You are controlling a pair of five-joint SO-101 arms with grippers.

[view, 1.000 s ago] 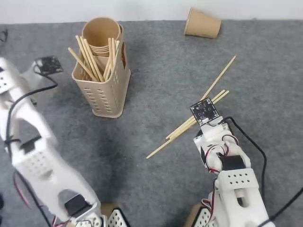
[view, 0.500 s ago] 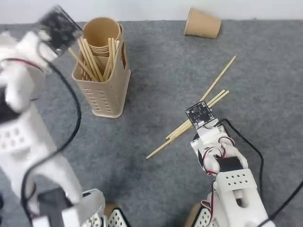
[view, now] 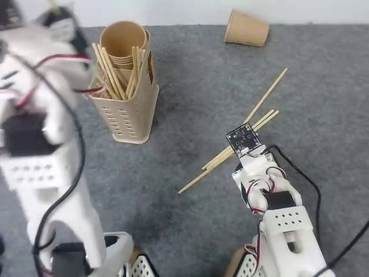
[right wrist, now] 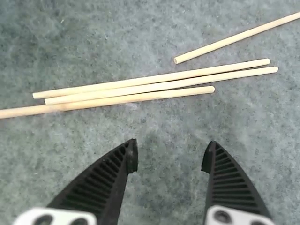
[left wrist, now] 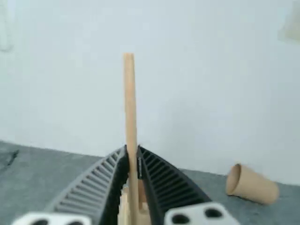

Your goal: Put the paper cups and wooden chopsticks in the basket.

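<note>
At the far left, just left of the basket [view: 130, 118], the left gripper [left wrist: 132, 157] is pinched on one held stick [left wrist: 129, 103], and a long part of it stands free past the jaws. That free length is the first worry. It could swing in the pinch or slip out. Its tip could also catch the basket's rim or the basket sticks [view: 109, 66] that fan over the left edge, levering one out or tipping the tall, narrow basket. The stacked cups [view: 123, 37] fill the far half of the opening, so the gap looks tight, and a stick lowered at a slant may lodge across the top instead of dropping in. To the right, mid-mat [view: 190, 69], the loose sticks [view: 222, 157] lie in a close bundle of three, touching side by side, with a lone stick [view: 268, 95] angled off to the far right. The right gripper [right wrist: 168, 157] hangs at the bundle with its jaws spread and holding nothing, the tips on the near side of the sticks rather than astride them. Closing from here could miss, take several at once, or roll them away on the soft mat. At the back edge, right of centre, the fallen cup [view: 247, 29] lies on its side, well apart from the basket. Thin paper may crush under a hard squeeze, and the cup may roll if nudged.
</note>
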